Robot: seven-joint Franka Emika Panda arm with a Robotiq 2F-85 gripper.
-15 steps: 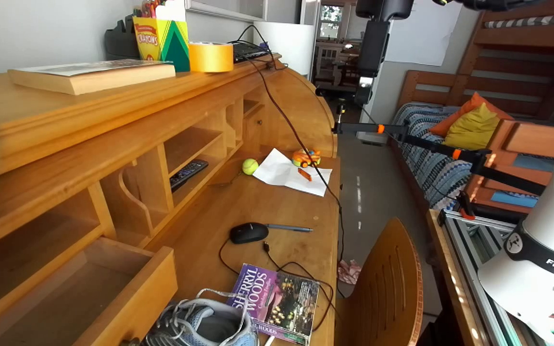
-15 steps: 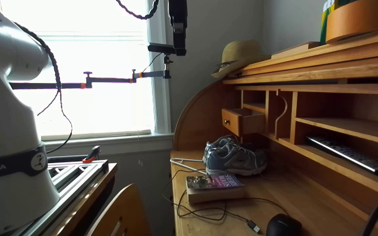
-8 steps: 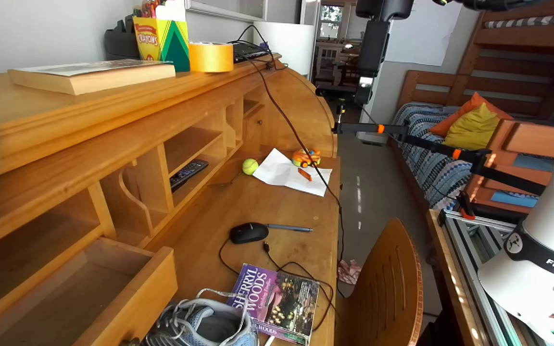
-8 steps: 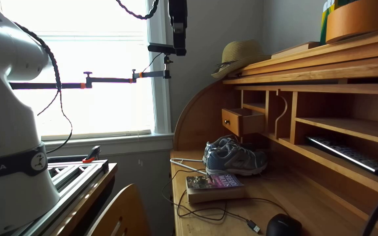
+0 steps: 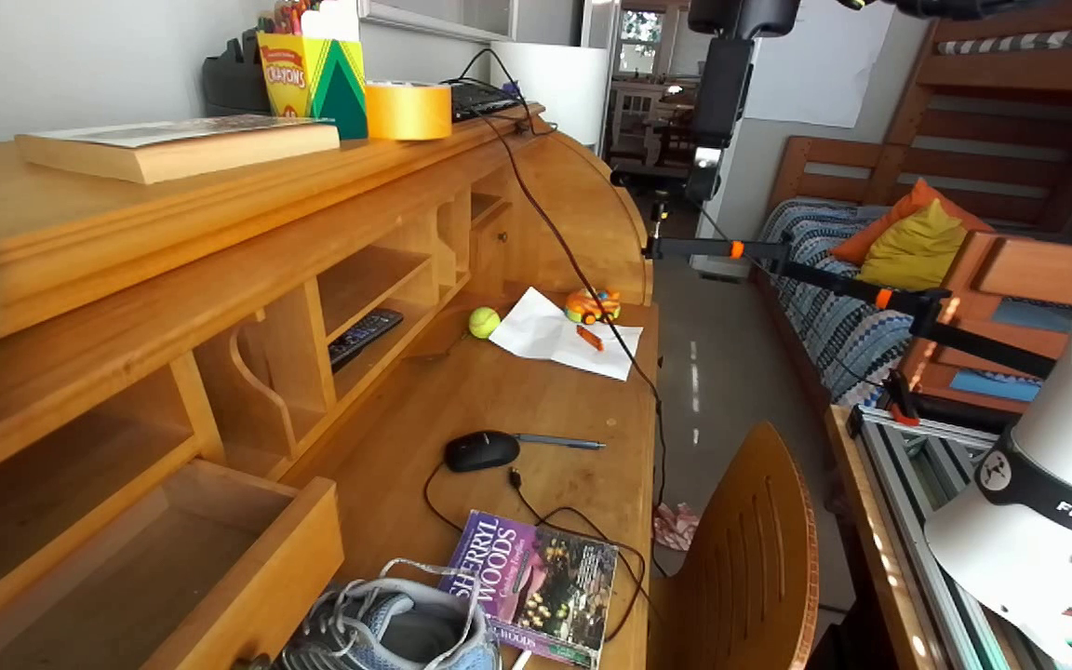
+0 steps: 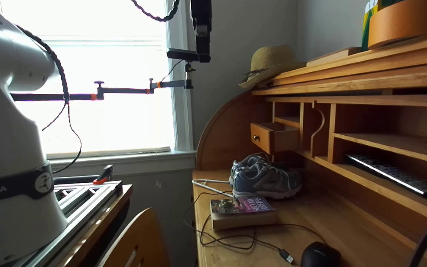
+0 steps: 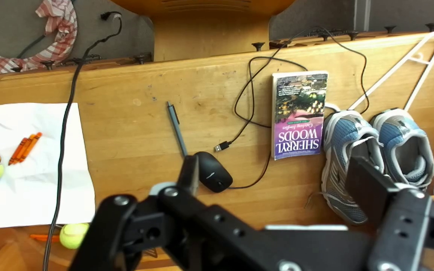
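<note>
The black computer mouse (image 7: 213,172) and the Sherryl Woods paperback (image 7: 299,113) lay on the table (image 7: 126,143), below the gripper (image 7: 279,177). The jaws were spread apart and gripped nothing; in both exterior views the gripper hung well above the table, touching nothing on it. In the wrist view, the mouse appeared just beside one side of the jaws. Progress, by judgement: no grasp was established and no item was lifted; whether any placement was complete could not be determined. A pen (image 7: 176,128) and a USB plug (image 7: 222,146) lay near the mouse. A pair of sneakers (image 7: 339,158) stood just beside the paperback, opposite the mouse. Farther out, orange crayons (image 7: 25,149) rested on white paper (image 7: 36,180), with a tennis ball (image 7: 73,235) close by. In both exterior views, a small drawer (image 5: 266,577) stood pulled out. A crayon box (image 5: 313,88) stood just beside a roll of orange tape (image 5: 408,112).
</note>
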